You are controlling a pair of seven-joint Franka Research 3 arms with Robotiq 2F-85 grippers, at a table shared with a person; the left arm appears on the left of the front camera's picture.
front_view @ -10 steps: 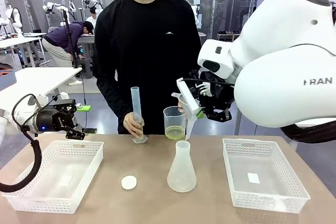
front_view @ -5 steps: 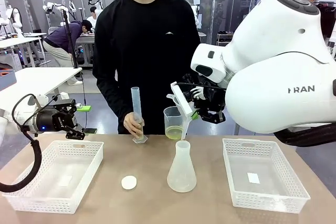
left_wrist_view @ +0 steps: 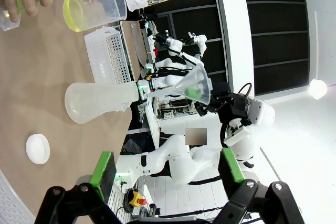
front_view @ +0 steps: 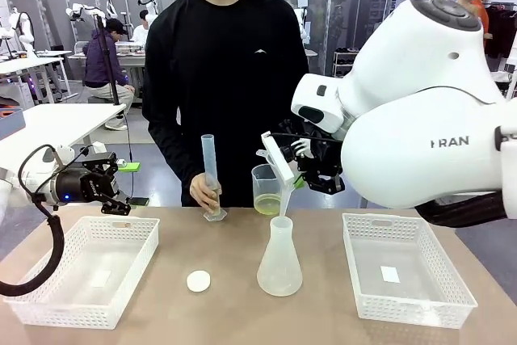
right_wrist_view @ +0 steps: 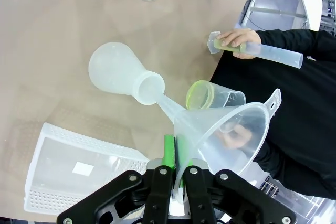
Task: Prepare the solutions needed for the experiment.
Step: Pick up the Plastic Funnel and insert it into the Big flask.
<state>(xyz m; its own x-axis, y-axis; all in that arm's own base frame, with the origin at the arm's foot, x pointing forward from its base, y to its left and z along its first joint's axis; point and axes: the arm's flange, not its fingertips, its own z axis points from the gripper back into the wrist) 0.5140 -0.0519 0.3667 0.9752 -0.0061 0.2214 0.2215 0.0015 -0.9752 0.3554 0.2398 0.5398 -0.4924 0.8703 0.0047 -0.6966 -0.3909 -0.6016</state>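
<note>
Funnel [right_wrist_view: 226,135] is clamped by right gripper [right_wrist_view: 176,153], spout at flask [front_view: 279,268] mouth. Left gripper [front_view: 113,187] is spread, empty, at table [front_view: 234,313] left edge. Flask could be tipped by an off-centre spout.

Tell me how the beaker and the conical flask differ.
The beaker holds yellow-green liquid; the flask looks empty. The beaker is straight-walled and wide-mouthed; the flask is conical with a narrow neck. The flask stands nearer the robot than the beaker. Both are upright translucent plastic.
</note>
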